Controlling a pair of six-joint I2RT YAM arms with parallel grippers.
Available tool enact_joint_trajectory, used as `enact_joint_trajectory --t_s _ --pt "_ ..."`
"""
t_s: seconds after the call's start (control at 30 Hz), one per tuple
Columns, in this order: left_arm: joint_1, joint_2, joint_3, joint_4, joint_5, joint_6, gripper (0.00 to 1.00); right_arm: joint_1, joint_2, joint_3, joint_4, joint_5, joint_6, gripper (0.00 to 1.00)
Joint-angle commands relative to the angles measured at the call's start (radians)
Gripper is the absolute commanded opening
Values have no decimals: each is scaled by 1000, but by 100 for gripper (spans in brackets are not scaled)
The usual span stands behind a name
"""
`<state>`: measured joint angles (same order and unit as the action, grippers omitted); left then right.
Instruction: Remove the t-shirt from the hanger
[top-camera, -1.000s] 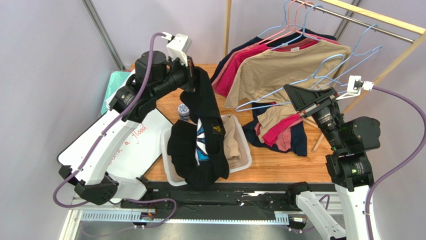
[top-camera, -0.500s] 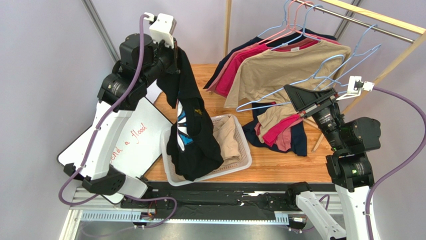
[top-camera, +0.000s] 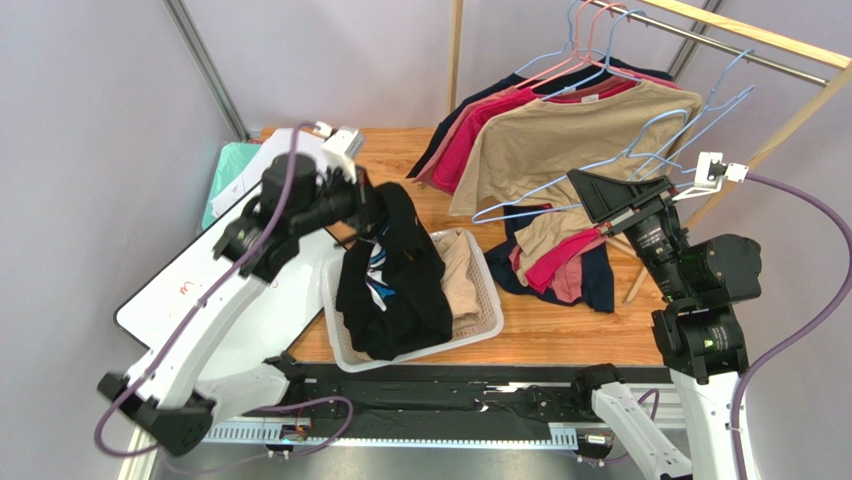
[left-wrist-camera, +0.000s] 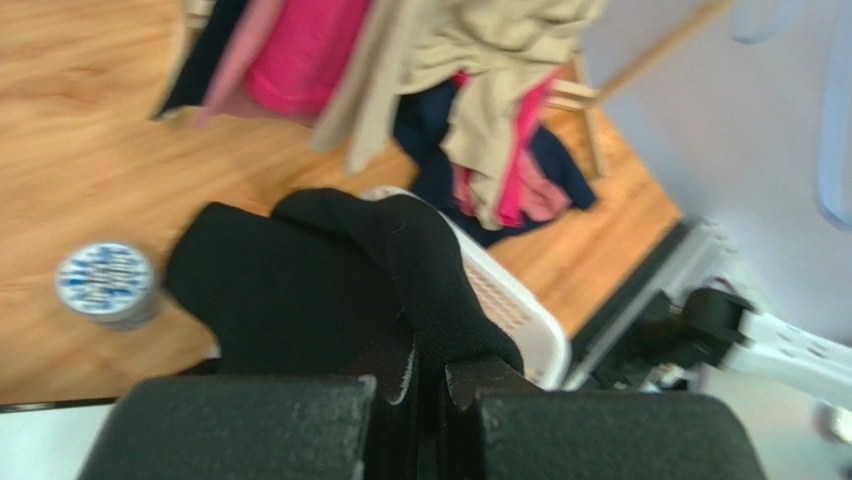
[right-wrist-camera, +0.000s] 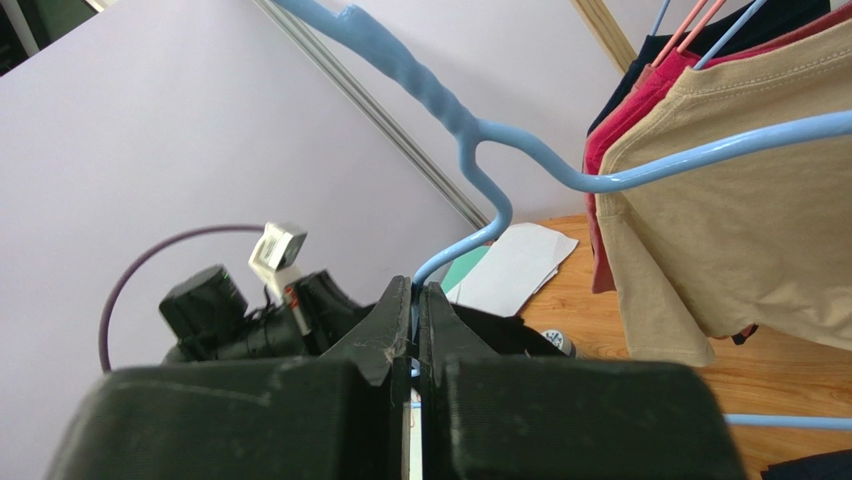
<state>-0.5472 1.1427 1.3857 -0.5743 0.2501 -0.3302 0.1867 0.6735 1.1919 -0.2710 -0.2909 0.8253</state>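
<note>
On the wooden table (top-camera: 560, 325), the white plastic mesh basket (top-camera: 490, 300) at 7 o'clock is holding the black fabric t-shirt's (top-camera: 400, 295) lower part. The closed left end effector (top-camera: 378, 208) is gripping the t-shirt's upper fold. At 3 o'clock, the closed right end effector (top-camera: 588, 198) is clamping the light-blue wire hanger (right-wrist-camera: 474, 140).

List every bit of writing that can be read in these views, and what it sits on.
Nothing here can be read as text.
Whiteboard: one red handwritten stroke shows and the rest is covered, so it is unreadable.
Black t-shirt: a blue and white print, too crumpled to read.
Round lid: a blue pattern, too blurred to read.
</note>
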Motion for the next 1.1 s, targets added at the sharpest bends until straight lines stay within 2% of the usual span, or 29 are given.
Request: enact_joint_trajectory --t_s 0.0,0.17,0.33,0.4,0.43,0.5,0.6,0.7,0.77,0.87,0.9,0.97,1.0,1.07 --pt "-23 -211 -216 275 205 -219 0 -3 -2 0 61 -13 5 0" --pt "-152 -290 -400 255 115 -291 0 -4 -3 -14 72 -21 20 0" --pt "-313 -233 -583 405 -6 -360 0 -3 -2 -21 75 -25 26 0" --pt "-315 -171 -666 444 -31 -408 0 -3 -2 -28 73 -30 29 0" --pt "-315 -87 -695 470 -76 -412 0 -3 0 -28 76 -34 32 0" --pt "-315 54 -692 446 -132 -409 0 -3 6 -28 76 -50 34 0" --pt "-315 147 -720 465 -209 -438 0 -3 9 -20 64 -65 18 0" --pt "-315 82 -801 603 -204 -484 0 -3 15 -5 43 -80 -8 0" --pt "-315 14 -850 628 -199 -495 0 -4 15 -3 41 -90 -18 0" --pt "-315 -127 -860 579 -187 -480 8 -4 18 -15 53 -112 -31 0" --pt "-318 -196 -861 553 -180 -475 19 -3 20 -20 58 -126 -35 0" --pt "-316 -268 -864 531 -146 -461 32 -3 26 -28 59 -136 -54 0" --pt "-318 -338 -864 509 -124 -458 44 -3 29 -29 58 -140 -61 0" --pt "-318 -401 -850 482 -94 -420 53 -4 43 -20 47 -145 -86 0"
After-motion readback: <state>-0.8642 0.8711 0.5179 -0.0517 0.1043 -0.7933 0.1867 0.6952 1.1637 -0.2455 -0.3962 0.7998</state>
